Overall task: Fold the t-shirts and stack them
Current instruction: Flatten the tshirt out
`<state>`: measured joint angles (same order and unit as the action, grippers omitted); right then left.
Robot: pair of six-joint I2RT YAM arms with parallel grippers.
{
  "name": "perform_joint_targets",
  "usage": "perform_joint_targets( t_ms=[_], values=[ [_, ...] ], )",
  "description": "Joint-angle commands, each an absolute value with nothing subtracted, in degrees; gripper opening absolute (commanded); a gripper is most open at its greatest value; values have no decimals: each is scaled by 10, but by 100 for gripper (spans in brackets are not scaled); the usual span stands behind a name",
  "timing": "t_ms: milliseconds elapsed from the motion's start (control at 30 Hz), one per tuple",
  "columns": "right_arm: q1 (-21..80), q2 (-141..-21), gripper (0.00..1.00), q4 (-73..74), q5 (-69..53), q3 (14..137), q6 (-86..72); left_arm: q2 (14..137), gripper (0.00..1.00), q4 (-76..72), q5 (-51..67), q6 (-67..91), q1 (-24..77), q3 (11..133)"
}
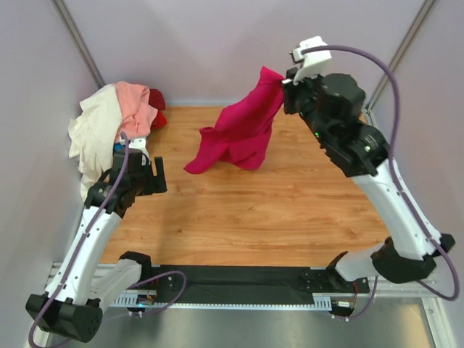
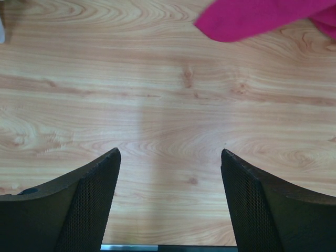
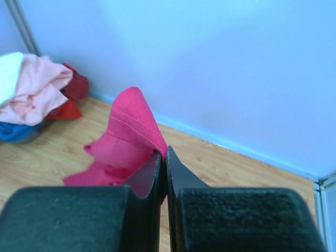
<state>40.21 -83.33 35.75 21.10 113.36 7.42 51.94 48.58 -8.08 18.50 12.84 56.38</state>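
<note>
The right end effector (image 3: 164, 153) was clamped on the magenta t-shirt (image 1: 239, 134), its lower part resting on the tabletop (image 1: 290, 210), while the left end effector (image 2: 169, 155) hung wide open, empty.

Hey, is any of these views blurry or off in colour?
Top external: evenly lit. Left wrist: crisp wood grain on the table, faint shadow band ahead of the left gripper. Right wrist: bluish cast on the wall, right gripper and magenta t-shirt slightly soft.
</note>
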Motion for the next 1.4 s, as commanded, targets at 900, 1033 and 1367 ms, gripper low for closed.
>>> perform_joint_targets(
  t_ms=[900,1033,1367],
  values=[
    [200,-942,0,396,353,1428,-147,493,79,463,-72,167,246,567],
    [-71,-790,0,436,194,1116,-318,505,79,466,-71,175,260,573],
    [-96,-707,0,297,-91,621,-387,759,79,421,-135,271,405,702]
  ],
)
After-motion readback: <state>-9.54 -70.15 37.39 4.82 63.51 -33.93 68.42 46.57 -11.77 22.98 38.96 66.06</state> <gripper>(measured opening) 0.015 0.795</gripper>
